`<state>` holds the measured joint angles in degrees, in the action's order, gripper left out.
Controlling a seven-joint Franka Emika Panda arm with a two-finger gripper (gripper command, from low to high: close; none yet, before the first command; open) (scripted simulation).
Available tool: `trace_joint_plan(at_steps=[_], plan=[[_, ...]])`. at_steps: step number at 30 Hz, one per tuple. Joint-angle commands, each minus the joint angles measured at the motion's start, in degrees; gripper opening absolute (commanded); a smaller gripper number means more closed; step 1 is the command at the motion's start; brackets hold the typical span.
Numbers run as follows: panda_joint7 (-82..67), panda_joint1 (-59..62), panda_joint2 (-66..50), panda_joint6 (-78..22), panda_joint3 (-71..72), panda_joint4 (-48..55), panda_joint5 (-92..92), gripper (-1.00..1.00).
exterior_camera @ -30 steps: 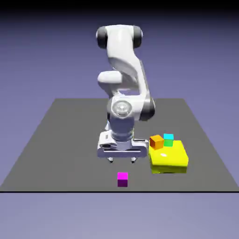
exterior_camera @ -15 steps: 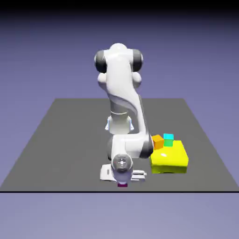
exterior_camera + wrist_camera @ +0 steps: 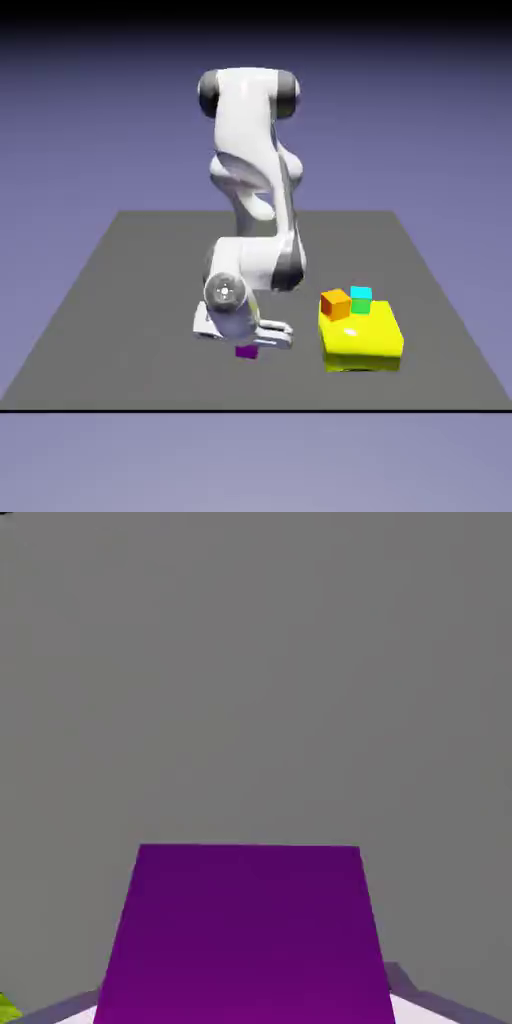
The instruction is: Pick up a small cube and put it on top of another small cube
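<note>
The small dark purple cube [image 3: 246, 352] sits between the fingers of my gripper [image 3: 246, 347], which is shut on it under the low, bent hand. It is a little left of the yellow block in the exterior view. In the hand view the purple cube [image 3: 245, 932] fills the bottom middle. Only slivers of my pale fingertips [image 3: 425, 1002] show at its lower corners, with grey table beyond. An orange cube [image 3: 335, 303] and a cyan-green cube [image 3: 361, 298] rest on the yellow block [image 3: 365, 342], to the exterior view's right of my hand.
The large yellow block lies close beside the hand on the exterior view's right. A sliver of the yellow block [image 3: 5, 1005] shows at the hand view's bottom left corner. The table's front edge [image 3: 250, 409] runs just below the hand.
The hand came down over the purple cube near the front edge and shut on it. It has since carried the cube up and to the exterior view's left.
</note>
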<state>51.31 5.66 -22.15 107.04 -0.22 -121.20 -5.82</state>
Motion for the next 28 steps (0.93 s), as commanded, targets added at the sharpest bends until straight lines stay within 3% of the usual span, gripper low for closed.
trace_joint_plan(at_steps=[1,15,21,22,28], plan=[[0.34,0.36,1.55,0.57,-0.29,-2.08,-0.35,-1.0],[4.33,5.2,22.58,8.43,-4.25,-30.38,-7.35,-1.0],[1.5,4.34,15.22,20.1,-2.42,-34.93,-11.48,-1.0],[1.5,4.34,15.22,20.1,-2.42,-34.93,-11.48,1.0],[4.33,5.2,22.58,8.43,-4.25,-30.38,-7.35,1.0]])
